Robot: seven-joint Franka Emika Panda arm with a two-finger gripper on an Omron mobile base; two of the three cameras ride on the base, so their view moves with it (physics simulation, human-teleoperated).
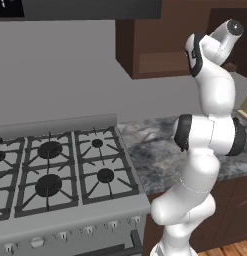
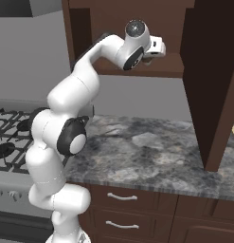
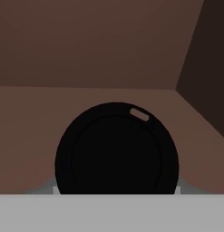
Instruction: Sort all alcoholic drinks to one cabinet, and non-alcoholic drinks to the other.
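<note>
Coffee cup's dark lid [image 3: 117, 149] sits directly under my pincer [image 2: 158, 47], seen from above, with its sip hole toward the far right. The cup seems to stand on the cabinet floor [image 3: 31, 131], and I judge I am placing it there. Whether my pincer grips it I cannot tell. To do this well, I should open only once the cup rests flat, then withdraw straight, avoiding the cabinet side wall [image 3: 208, 68] behind.

You see one dark cup lid [image 3: 117, 149], one open cabinet [image 2: 137, 66], one stove [image 1: 60, 175] with six burners, and two drawers [image 2: 123, 197].
</note>
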